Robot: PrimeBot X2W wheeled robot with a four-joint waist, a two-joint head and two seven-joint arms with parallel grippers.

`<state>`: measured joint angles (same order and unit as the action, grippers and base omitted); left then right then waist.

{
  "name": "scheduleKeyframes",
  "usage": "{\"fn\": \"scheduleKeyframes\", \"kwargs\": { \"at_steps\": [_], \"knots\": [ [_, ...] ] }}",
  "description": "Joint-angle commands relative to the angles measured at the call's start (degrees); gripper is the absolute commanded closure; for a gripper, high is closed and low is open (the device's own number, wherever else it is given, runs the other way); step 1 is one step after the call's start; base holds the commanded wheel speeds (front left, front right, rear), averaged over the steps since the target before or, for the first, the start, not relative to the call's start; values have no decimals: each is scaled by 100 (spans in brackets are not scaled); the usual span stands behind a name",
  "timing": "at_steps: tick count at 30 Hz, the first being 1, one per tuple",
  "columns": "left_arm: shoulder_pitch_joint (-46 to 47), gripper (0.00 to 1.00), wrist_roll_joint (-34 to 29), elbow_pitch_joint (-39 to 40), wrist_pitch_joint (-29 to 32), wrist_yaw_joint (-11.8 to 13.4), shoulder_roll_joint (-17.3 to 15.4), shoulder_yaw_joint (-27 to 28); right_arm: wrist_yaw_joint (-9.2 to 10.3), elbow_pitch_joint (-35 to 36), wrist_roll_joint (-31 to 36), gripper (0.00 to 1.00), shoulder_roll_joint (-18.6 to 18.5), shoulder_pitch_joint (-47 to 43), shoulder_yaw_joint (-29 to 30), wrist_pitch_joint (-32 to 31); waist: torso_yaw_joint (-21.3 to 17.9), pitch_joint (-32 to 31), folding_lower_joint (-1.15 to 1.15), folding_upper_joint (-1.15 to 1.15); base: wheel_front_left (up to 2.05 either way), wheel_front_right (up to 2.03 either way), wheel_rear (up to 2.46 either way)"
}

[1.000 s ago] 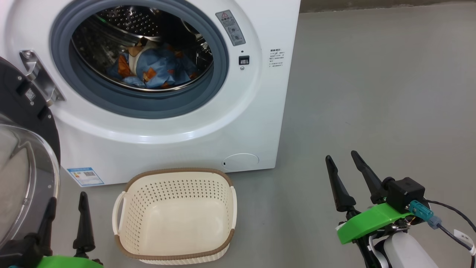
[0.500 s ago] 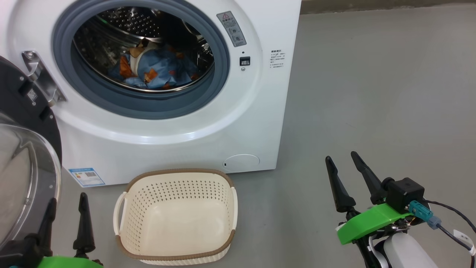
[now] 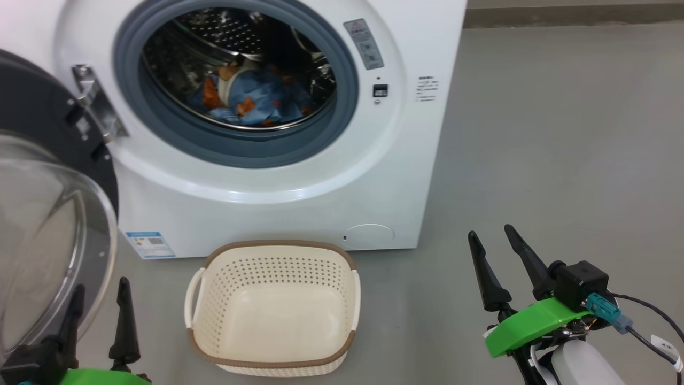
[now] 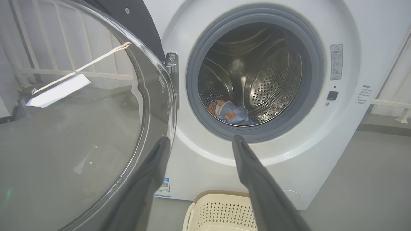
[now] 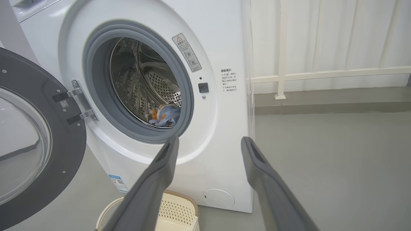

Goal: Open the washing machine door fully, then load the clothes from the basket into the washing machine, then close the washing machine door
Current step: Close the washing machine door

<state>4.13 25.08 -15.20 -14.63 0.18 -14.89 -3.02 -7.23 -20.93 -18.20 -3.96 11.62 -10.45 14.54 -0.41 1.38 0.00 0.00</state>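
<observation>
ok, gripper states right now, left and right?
Left gripper: open, holding nothing.
Right gripper: open, holding nothing.

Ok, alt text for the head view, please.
A white washing machine stands with its door swung open to the left and blue patterned clothes lying in the drum. An empty cream basket sits on the floor in front; the left gripper and right gripper sit in the lower corners, jaws open.

You have a smooth grey floor (image 3: 561, 133) stretching ahead and to your right. At its far edge, a white railing (image 5: 321, 75) stands before pale curtains (image 5: 353, 32).
</observation>
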Motion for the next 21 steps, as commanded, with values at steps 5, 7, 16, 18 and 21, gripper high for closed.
{"fn": "scheduleKeyframes", "kwargs": {
  "at_steps": [5, 7, 16, 18, 21],
  "knots": [
    [60, 0, -86, 100, -37, 111, -64, 194, -25, 85, -84, 0, -50, 48, -127, 46, 379, -54, 0, 0, 0, 0, 0],
    [52, 0, -103, 85, -37, 143, -64, 190, -25, 68, -100, 0, -55, 50, -138, 46, 506, -64, 0, 0, 0, 0, 0],
    [28, 0, -128, 34, 5, 248, -104, 164, -25, -2, -179, 0, -49, 64, -189, 46, 1103, -124, 0, 0, 0, 0, 0],
    [17, 0, -130, 34, 25, 272, -109, 156, -25, -19, -189, 0, -50, 61, -207, 46, 1237, -132, 0, 0, 0, 0, 0],
    [11, 0, -116, 39, 45, 296, -112, 151, -25, -37, -201, 0, -50, 54, -236, 46, 1434, -135, 0, 0, 0, 0, 0]
  ]
}}
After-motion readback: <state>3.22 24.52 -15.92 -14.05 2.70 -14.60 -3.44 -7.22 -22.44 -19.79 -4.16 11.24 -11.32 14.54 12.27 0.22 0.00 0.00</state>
